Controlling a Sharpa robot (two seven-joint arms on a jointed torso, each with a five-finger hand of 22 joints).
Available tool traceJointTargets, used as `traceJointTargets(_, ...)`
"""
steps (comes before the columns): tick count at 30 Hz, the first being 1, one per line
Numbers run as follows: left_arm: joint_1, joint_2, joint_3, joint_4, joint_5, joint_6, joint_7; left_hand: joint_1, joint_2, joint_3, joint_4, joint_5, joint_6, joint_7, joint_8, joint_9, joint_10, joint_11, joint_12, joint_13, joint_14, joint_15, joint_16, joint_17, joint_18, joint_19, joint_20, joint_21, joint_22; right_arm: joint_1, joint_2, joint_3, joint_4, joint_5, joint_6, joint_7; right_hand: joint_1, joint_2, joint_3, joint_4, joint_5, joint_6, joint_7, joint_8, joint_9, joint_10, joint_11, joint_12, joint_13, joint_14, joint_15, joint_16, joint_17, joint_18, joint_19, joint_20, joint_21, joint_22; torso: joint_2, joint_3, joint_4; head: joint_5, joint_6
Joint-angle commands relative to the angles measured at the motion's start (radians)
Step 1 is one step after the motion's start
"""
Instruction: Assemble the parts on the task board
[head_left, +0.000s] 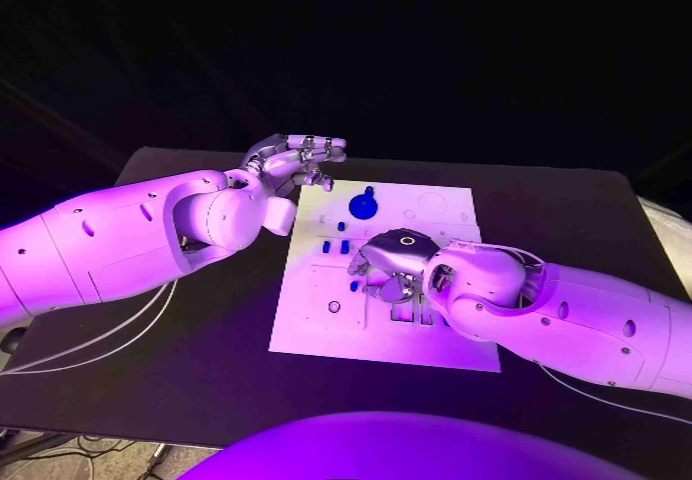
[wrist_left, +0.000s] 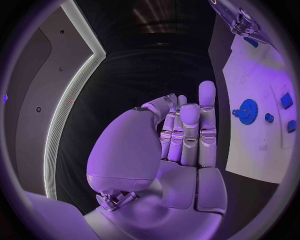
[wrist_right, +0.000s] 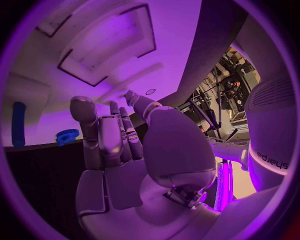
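Right hand (head_left: 387, 268): over the middle of the task board (head_left: 325, 330), palm down, fingers curled toward the plate surface. In the right wrist view the fingers (wrist_right: 109, 137) lie close together and nearly straight, with nothing visible between them; whether the fingertips touch the board or a small part beneath cannot be told from the head view.

Left hand (head_left: 296, 160): off the board, hanging over the bench (head_left: 173, 380) just beyond the board's 11 o'clock corner. In the left wrist view its fingers (wrist_left: 200, 125) stand straight and side by side, thumb folded across the palm, holding nothing.

Parts, outward from the right hand:
- Blue gear (head_left: 365, 206) at 12 o'clock from the right hand, on the far half of the board, with a small blue stub rising from its far edge. Same gear seen flat on the plate in the left wrist view (wrist_left: 247, 108) and at the board edge in the right wrist view (wrist_right: 67, 136).
- Small blue pieces (head_left: 335, 246) at 10 o'clock from the right hand, a short row just beside it.
- One small dark piece (head_left: 355, 285) at 8 o'clock, close to the fingers.
- A blue bar (wrist_right: 18, 124) stands upright near the gear in the right wrist view.

The board lies flat at mid-bench.
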Motion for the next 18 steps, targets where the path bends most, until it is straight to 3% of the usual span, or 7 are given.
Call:
traceJointTargets(1, 0.000, 0.001, 0.000, 0.000, -0.006, 0.025, 0.000, 0.001, 0.006, 0.001, -0.007, 0.004, -0.009, 0.000, 0.002, -0.001, -0.007, 0.001, 0.006, 0.001, -0.008, 0.000, 0.000, -0.001, 0.018, -0.003, -0.002, -0.003, -0.001, -0.002, -0.019, -0.001, 0.018, -0.028, -0.059, -0.019, 0.002, -0.007, -0.007, -0.003, 0.014, 0.004, -0.008, 0.005, 0.001, -0.001, -0.008, 0.012, 0.002, 0.024, 0.006, 0.008, 0.006, 0.014, -0.003, 0.006, -0.001, 0.005, 0.000, 0.0002, -0.0013, 0.000, 0.000)
traceJointTargets(5, 0.000, 0.000, 0.000, 0.000, -0.006, 0.027, -0.001, 0.001, 0.006, 0.001, -0.007, 0.004, -0.010, 0.001, 0.002, -0.001, -0.009, 0.001, 0.006, 0.001, -0.010, 0.000, -0.001, -0.004, 0.018, -0.003, -0.002, -0.005, -0.002, 0.000, -0.066, 0.002, 0.061, -0.026, -0.107, -0.012, 0.006, -0.005, -0.003, -0.007, 0.046, 0.021, -0.018, 0.012, 0.005, 0.009, -0.014, 0.036, 0.004, 0.022, 0.002, -0.002, -0.011, 0.013, 0.005, 0.006, 0.006, 0.014, -0.001, -0.0001, -0.0015, -0.001, 0.002)
traceJointTargets(9, -0.001, -0.001, 0.000, 0.000, -0.006, 0.028, -0.002, 0.001, 0.006, 0.001, -0.007, 0.004, -0.010, 0.001, 0.002, -0.001, -0.009, 0.001, 0.006, 0.001, -0.010, 0.000, -0.001, -0.004, 0.018, -0.003, -0.002, -0.005, -0.002, 0.012, -0.118, 0.014, 0.099, -0.012, -0.130, -0.013, 0.003, -0.007, -0.002, -0.007, 0.051, 0.028, -0.029, 0.013, 0.006, 0.021, -0.021, 0.052, 0.004, 0.020, -0.001, -0.010, -0.022, 0.014, 0.006, 0.003, 0.005, 0.011, -0.001, 0.0003, -0.0033, -0.005, 0.008)
traceJointTargets(13, -0.001, -0.001, 0.000, -0.001, -0.006, 0.034, -0.001, 0.001, 0.006, 0.001, -0.008, 0.004, -0.011, 0.001, 0.002, -0.002, -0.009, 0.002, 0.007, 0.001, -0.010, 0.000, -0.002, -0.005, 0.018, -0.004, -0.002, -0.006, -0.002, 0.041, -0.174, 0.025, 0.117, 0.053, -0.111, -0.021, -0.003, -0.012, -0.005, -0.006, 0.051, 0.025, -0.033, 0.009, 0.005, 0.022, -0.025, 0.058, 0.002, 0.021, -0.003, -0.015, -0.030, 0.013, 0.008, 0.002, 0.007, 0.013, -0.001, -0.0013, -0.0030, -0.019, 0.025)
traceJointTargets(18, -0.003, 0.000, -0.001, -0.002, -0.007, 0.045, 0.002, 0.002, 0.004, 0.000, -0.010, 0.005, -0.013, 0.002, 0.002, -0.002, -0.012, 0.002, 0.008, 0.001, -0.013, 0.001, -0.003, -0.008, 0.018, -0.005, -0.002, -0.009, -0.003, 0.068, -0.224, 0.029, 0.098, 0.078, -0.075, -0.030, -0.015, -0.032, -0.027, -0.005, 0.067, 0.012, -0.035, 0.001, 0.002, 0.001, -0.024, 0.054, -0.003, 0.022, -0.002, -0.022, -0.043, 0.014, 0.009, 0.002, 0.002, 0.005, -0.001, -0.0026, -0.0074, -0.031, 0.033)
